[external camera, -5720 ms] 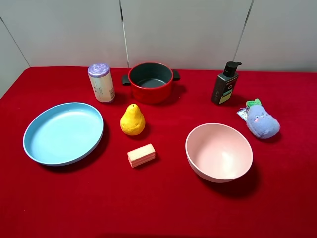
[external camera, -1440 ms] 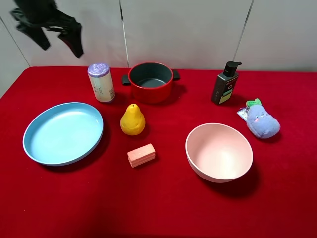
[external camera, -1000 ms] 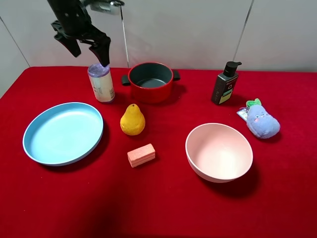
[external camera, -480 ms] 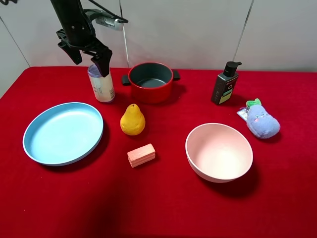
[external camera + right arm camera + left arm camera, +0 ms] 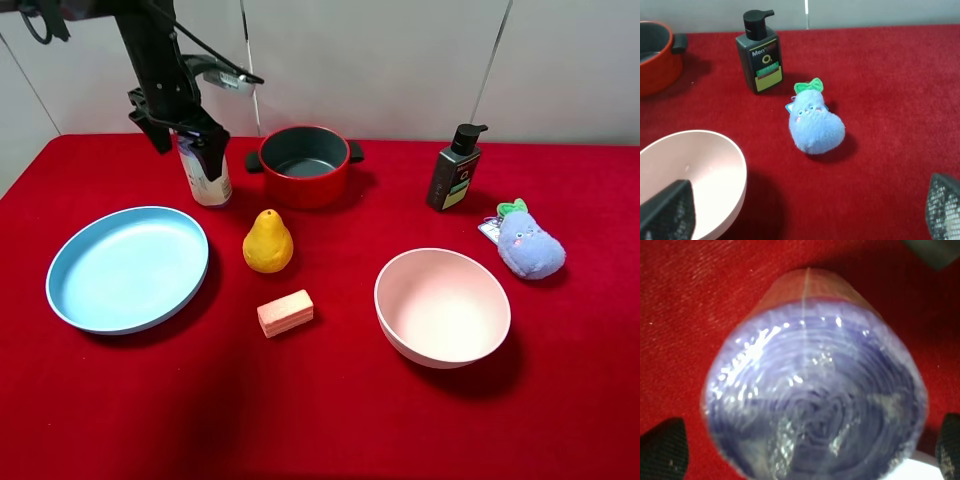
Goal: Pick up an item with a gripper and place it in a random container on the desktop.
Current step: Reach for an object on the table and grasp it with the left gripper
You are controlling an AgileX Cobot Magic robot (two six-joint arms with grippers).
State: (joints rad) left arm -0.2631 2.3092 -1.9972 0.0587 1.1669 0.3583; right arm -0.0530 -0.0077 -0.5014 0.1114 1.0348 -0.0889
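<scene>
The white canister (image 5: 208, 185) with the lilac top stands upright on the red desktop (image 5: 330, 400), just left of the red pot (image 5: 304, 165). My left gripper (image 5: 190, 142) is open and has come down over the canister's top, one finger on each side. In the left wrist view the shiny lilac top (image 5: 815, 390) fills the frame between the gripper's (image 5: 805, 450) spread fingertips (image 5: 662, 447). The red pot is empty. My right gripper (image 5: 805, 210) is open and empty above the cloth, out of the exterior view; the pot's edge (image 5: 655, 57) shows there.
A blue plate (image 5: 128, 268) lies front left. A yellow pear (image 5: 268, 242) and a pink block (image 5: 285, 312) sit mid-table. A pink bowl (image 5: 442, 306), a dark pump bottle (image 5: 455, 168) and a blue plush (image 5: 528, 245) are on the right.
My left arm came in from the upper left and lowered until its open fingers straddle the canister's top. The objects have not moved.
</scene>
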